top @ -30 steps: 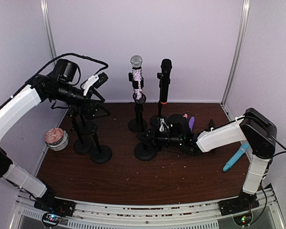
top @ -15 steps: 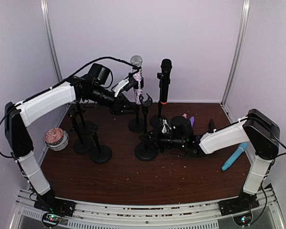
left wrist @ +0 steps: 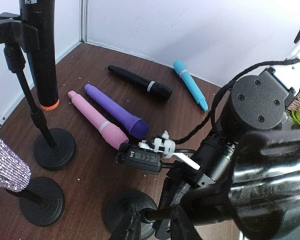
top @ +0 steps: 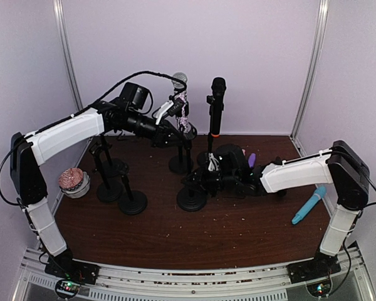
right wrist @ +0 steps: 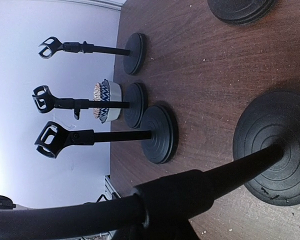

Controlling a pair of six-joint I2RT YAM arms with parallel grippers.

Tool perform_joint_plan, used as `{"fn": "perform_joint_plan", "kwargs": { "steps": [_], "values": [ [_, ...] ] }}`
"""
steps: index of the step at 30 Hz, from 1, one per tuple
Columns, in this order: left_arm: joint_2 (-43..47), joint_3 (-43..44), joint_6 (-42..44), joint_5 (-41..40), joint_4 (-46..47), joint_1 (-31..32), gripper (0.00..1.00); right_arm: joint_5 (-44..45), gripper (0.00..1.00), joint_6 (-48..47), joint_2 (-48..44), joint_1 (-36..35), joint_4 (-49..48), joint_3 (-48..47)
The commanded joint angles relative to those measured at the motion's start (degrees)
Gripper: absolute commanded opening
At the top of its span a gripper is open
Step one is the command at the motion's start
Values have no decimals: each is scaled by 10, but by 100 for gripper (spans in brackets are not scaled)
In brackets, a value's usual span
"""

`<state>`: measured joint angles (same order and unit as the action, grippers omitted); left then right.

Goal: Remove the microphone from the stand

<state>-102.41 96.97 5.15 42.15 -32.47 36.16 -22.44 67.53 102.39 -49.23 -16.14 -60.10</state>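
Observation:
A glitter-covered microphone (top: 181, 103) (left wrist: 7, 167) stands upright in its stand (top: 180, 164) at the back centre. To its right, a black microphone (top: 217, 103) (left wrist: 42, 50) with an orange ring stands in another stand. My left gripper (top: 183, 130) (left wrist: 154, 216) hovers in front of the glitter microphone's lower end. It is above the round base of a front stand (top: 191, 199) (left wrist: 125, 212). Its jaws are partly shut at the top of that stand. My right gripper (top: 205, 179) is shut on that front stand's pole (right wrist: 190, 192), low down near the base (right wrist: 275, 160).
Three stands with bare clips (top: 131, 202) (right wrist: 160, 135) stand at the left beside a small cup (top: 74, 182). Loose pink (left wrist: 97, 125), purple (left wrist: 117, 112), black (left wrist: 140, 82) and blue (left wrist: 190, 85) microphones lie on the table at the right. Walls close in at the back and both sides.
My left arm swung from the far left over to the front stand's top, and its jaws partly closed on the way. The right arm has stayed on the front stand's pole.

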Motion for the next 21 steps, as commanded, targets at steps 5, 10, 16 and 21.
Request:
{"fn": "perform_joint_plan", "kwargs": {
  "steps": [5, 10, 16, 21],
  "values": [
    [7, -25, -34, -2, 50, 25, 24, 72, 0, -70, 29, 2, 248, -31],
    [4, -39, -51, -8, 74, 32, 24, 91, 0, -80, 34, -1, 290, -51],
    [-6, -24, -57, -35, 74, 44, 24, 109, 0, -86, 35, 0, 329, -67],
    [-28, 8, -55, -66, 55, 61, 23, 101, 0, -78, 45, 0, 324, -61]
  ]
}}
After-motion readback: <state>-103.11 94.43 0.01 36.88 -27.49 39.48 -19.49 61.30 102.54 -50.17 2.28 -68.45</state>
